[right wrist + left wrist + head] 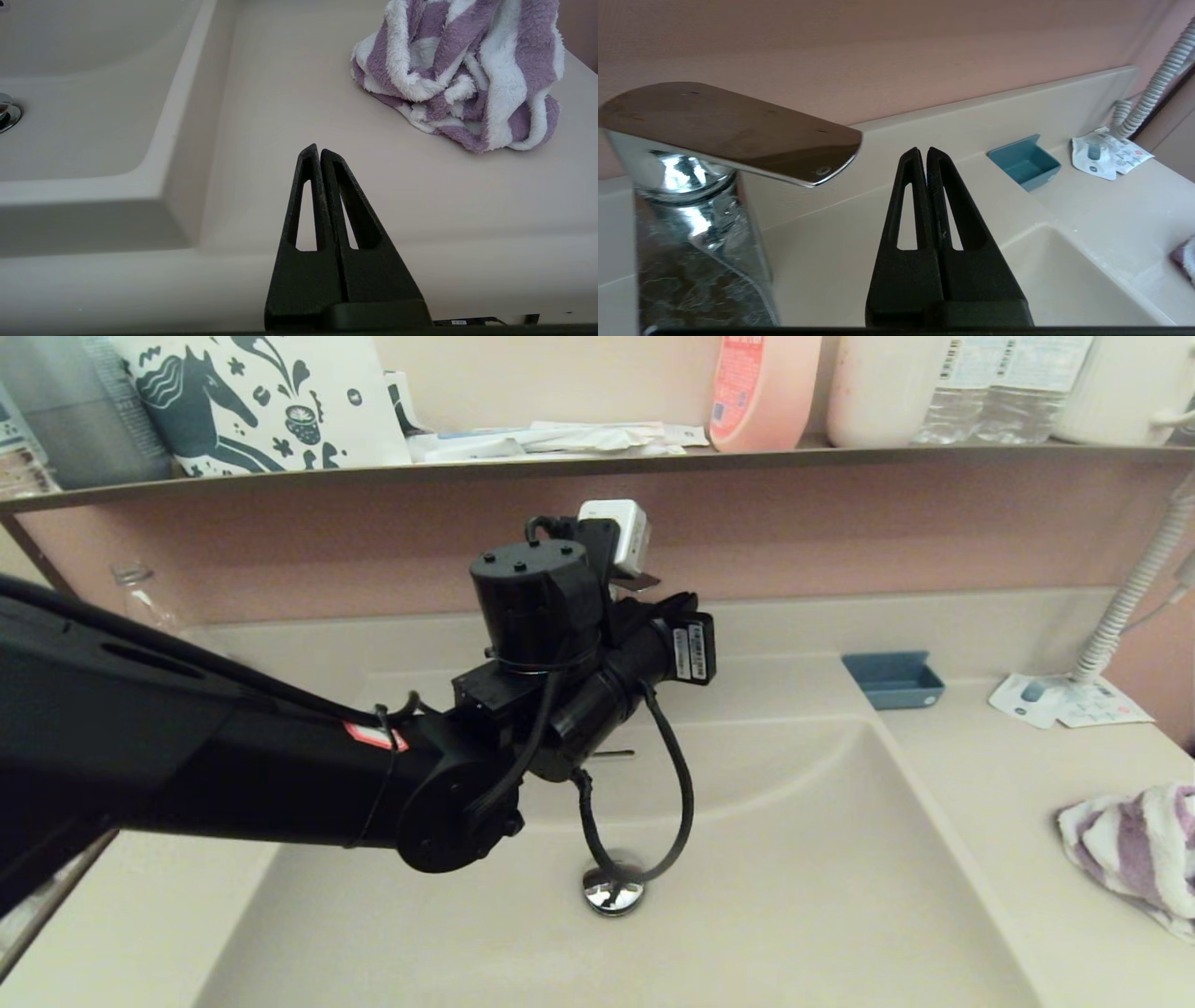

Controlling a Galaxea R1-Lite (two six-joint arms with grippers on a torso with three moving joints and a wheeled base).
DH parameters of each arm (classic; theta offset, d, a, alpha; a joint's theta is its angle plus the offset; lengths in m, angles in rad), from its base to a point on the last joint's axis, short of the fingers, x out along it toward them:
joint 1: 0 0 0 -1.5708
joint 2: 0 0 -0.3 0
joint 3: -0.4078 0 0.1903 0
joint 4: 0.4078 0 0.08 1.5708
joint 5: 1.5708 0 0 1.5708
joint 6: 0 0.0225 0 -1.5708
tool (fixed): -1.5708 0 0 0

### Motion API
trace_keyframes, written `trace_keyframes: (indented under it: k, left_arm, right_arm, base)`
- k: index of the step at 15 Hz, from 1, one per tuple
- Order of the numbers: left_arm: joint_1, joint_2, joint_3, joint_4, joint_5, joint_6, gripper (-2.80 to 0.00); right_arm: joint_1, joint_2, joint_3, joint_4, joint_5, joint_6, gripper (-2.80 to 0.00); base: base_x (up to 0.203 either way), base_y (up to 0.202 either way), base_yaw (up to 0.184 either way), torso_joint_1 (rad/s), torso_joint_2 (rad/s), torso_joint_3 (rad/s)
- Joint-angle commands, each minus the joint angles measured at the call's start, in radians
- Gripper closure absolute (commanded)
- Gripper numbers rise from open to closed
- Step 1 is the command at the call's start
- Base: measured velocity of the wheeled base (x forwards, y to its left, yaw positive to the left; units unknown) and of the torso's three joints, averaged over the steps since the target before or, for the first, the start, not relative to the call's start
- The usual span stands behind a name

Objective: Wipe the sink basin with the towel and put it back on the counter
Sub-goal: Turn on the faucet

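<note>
Your left gripper [927, 156] is pressed fully closed on nothing, raised over the back of the sink basin [794, 896] beside the chrome faucet [691, 186]; your right gripper [317, 154] is likewise closed and empty, low at the front edge of the counter [303, 93]. Only the wrist views show the fingers clearly; the head view shows just the left arm. The towel [462, 74] lies crumpled on the counter right of the basin, ahead of the right gripper and apart from it.

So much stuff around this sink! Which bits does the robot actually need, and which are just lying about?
Needed:
towel
sink basin
counter

Lying about:
blue tray
leaflet
tap
pink bottle
</note>
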Motion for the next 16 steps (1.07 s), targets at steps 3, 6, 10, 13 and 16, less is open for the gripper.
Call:
trace_keyframes:
  k: [3,6,10,13,16]
  left_arm:
    - [-0.011,-0.065,0.044,0.025,0.01,0.012,0.0]
    - [-0.031,-0.138,0.097,0.035,0.023,0.033,0.0]
    - [-0.055,-0.182,0.148,0.037,0.028,0.102,0.0]
    - [-0.053,-0.168,0.165,0.033,0.009,0.169,0.0]
    - [-0.049,-0.154,0.159,0.034,-0.033,0.219,0.0]
  right_arm:
    - [0.0,0.0,0.0,0.0,0.0,0.0,0.0]
    - [0.0,0.0,0.0,0.0,0.0,0.0,0.0]
    - [0.0,0.0,0.0,0.0,0.0,0.0,0.0]
    - [0.0,0.0,0.0,0.0,0.0,0.0,0.0]
    - [0.0,0.0,0.0,0.0,0.0,0.0,0.0]
  base:
    - [0.0,0.0,0.0,0.0,0.0,0.0]
    - [0.0,0.0,0.0,0.0,0.0,0.0]
    - [0.0,0.0,0.0,0.0,0.0,0.0]
    - [0.0,0.0,0.0,0.0,0.0,0.0]
    - [0.0,0.0,0.0,0.0,0.0,0.0]
